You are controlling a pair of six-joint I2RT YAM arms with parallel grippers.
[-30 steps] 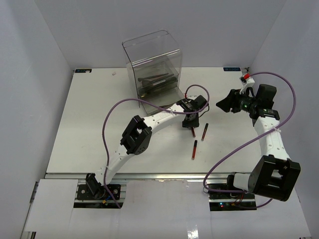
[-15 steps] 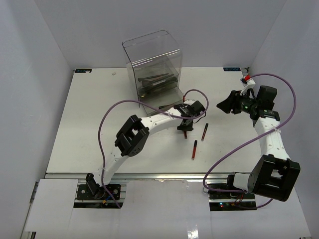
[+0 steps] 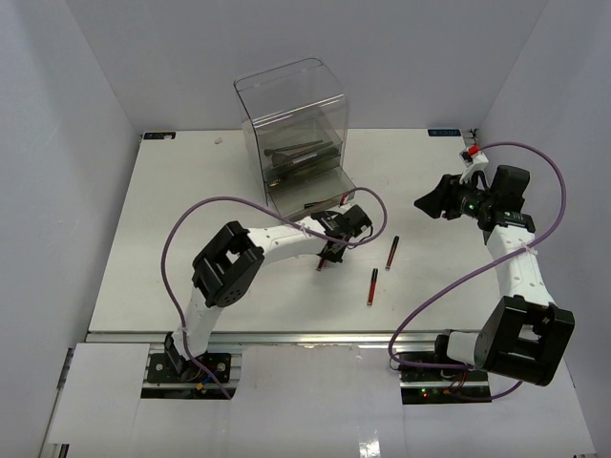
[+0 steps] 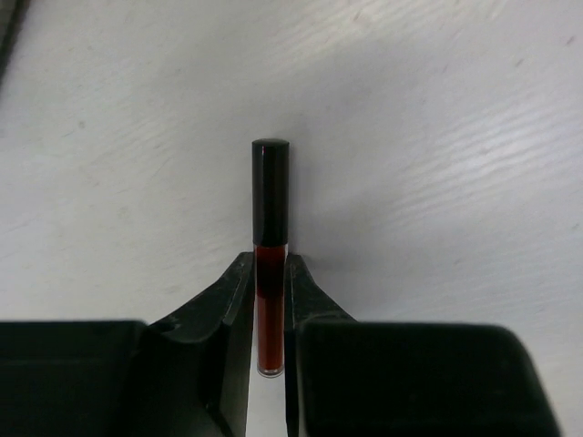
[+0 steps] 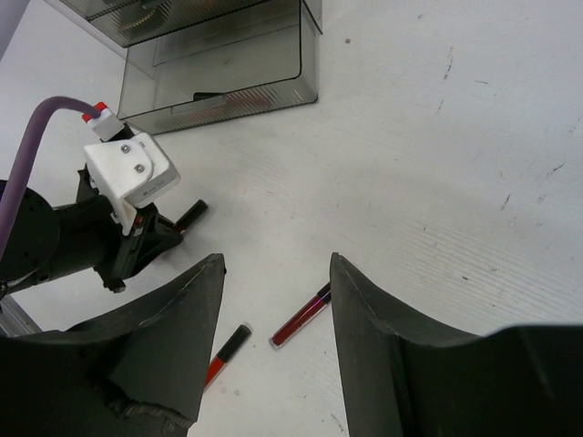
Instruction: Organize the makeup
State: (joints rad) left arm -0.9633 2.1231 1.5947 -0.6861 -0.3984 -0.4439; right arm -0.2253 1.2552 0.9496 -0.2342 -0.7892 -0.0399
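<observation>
Item 1. Left gripper (image 4: 270,273): we record the jaws drawn almost together. They are clamped on the red lower body of a slim red-and-black tube (image 4: 271,205). Its black cap projects straight ahead past the fingertips. We cannot tell whether the tube touches the white table (image 3: 172,219).

Item 2. Second tube (image 3: 372,286) and third tube (image 3: 391,252): both lie flat on the table near this gripper, on its right. They are apart from each other and roughly parallel. Neither touches the gripper.

Item 3. Clear acrylic drawer box (image 3: 291,119): it stands upright just beyond the left gripper, towards the far edge. We see dark slim items (image 3: 301,157) inside, too dim for us to name.

Item 4. Right gripper (image 5: 275,259): we log it well apart from the left gripper, on its right, raised over the table. Its fingers (image 5: 173,346) are spread wide with nothing between them. The two loose tubes lie on the table beyond its fingertips.
</observation>
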